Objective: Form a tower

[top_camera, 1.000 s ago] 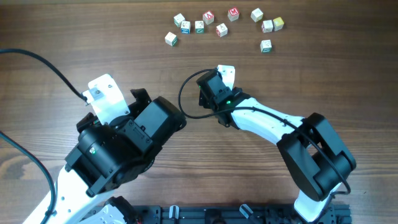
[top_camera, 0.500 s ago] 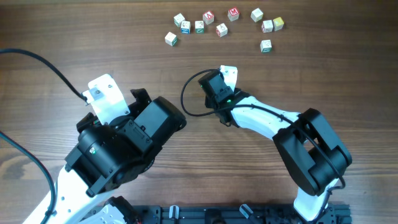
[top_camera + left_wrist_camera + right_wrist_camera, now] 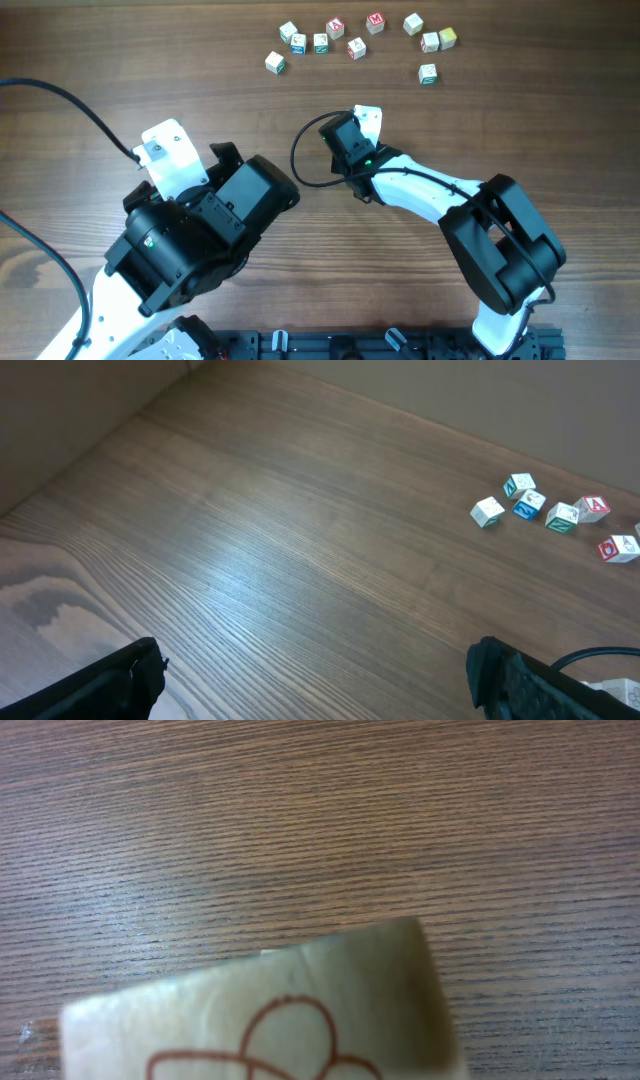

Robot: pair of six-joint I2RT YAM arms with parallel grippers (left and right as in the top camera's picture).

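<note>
Now the right claw (image 3: 364,120) is clamped on 1 cube (image 3: 270,1010), low over the worktop (image 3: 200,60). No tower stands yet; the loose cubes (image 3: 356,47) lie scattered at the far side. Best to lift straight, keep the cube level and seat it squarely on another. The left claw (image 3: 315,678) gapes wide, empty.

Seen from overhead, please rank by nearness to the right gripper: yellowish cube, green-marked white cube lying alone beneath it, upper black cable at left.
1. Green-marked white cube, ahead and right of the right gripper.
2. Yellowish cube, cluster's right end.
3. Upper black cable, far left.
</note>
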